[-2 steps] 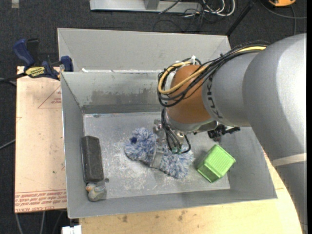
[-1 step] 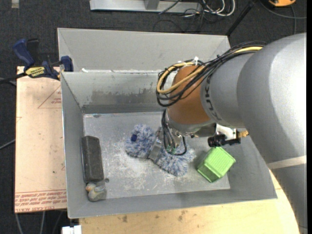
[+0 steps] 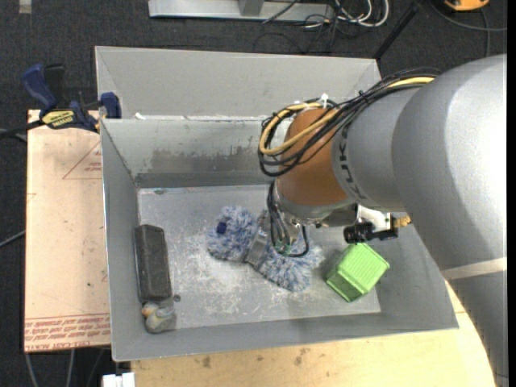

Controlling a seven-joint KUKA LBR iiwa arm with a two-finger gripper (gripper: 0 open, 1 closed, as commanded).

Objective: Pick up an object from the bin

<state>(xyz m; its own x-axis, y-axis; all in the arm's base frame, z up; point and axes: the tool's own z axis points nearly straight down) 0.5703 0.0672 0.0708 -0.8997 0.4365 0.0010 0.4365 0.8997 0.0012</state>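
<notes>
Hanging low over the middle of the bin floor: gripper (image 3: 274,244), one, on the arm that enters from the right of the frame. It sits under an orange wrist cover (image 3: 310,164) that has yellow and black cables (image 3: 278,135) looped at its upper left. Its tip is down among the fluffy pieces listed below. Whether the jaws are spread or pressed together cannot be told, as the wrist and the fluff hide them.

Bin (image 3: 242,147): grey metal with sloping walls, and pale dust on the floor.

Contents:
1. Blue-and-white fluffy tuft (image 3: 230,232), centre of the floor, just left of the gripper and touching it or nearly so.
2. Second blue-and-white fluffy tuft (image 3: 290,271), directly below and slightly right of the gripper. Its top edge lies under the tip. Whether the two tufts are joined cannot be told.
3. Green block (image 3: 355,271), ridged, lower right of the floor. It is near the second tuft but apart from it.
4. Dark grey bar (image 3: 151,260), long, lying flat along the left wall, well apart from the gripper.
5. Small rounded grey lump (image 3: 159,317), lower left corner, touching the bar's lower end.
</notes>
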